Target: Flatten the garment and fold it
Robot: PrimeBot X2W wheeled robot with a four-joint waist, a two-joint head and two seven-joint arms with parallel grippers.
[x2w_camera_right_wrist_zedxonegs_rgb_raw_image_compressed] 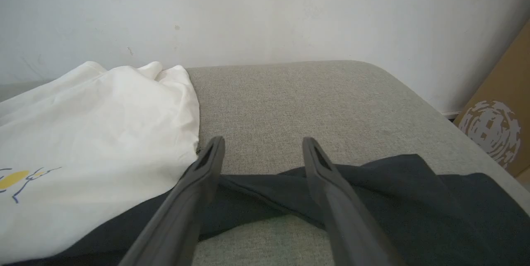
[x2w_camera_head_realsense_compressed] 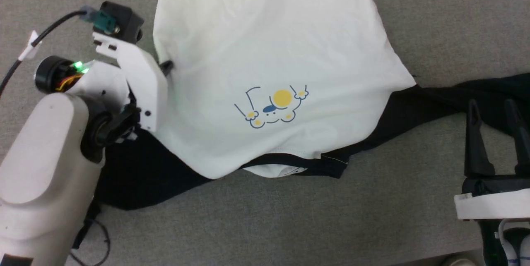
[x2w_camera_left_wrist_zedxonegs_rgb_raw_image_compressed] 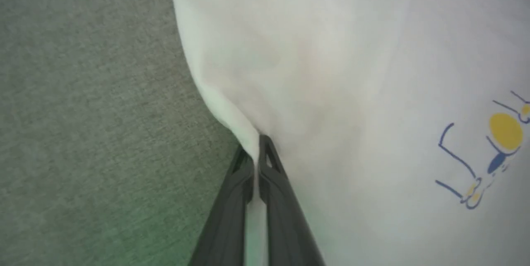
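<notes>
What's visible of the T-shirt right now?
The T-shirt is white, soft cotton by the look, with black sleeves, black neck trim and a small blue-and-yellow cartoon print on the chest. It lies spread but rumpled on the grey cloth surface, neck toward the robot, one sleeve out to each side, the right one bunched. The left gripper has its jaws shut on the white side edge, pinching a fold. The right gripper is open over the right sleeve; they do not touch.

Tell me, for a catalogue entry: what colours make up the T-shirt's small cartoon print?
The small cartoon print has blue outlines and yellow fills, clearest in head view.
</notes>
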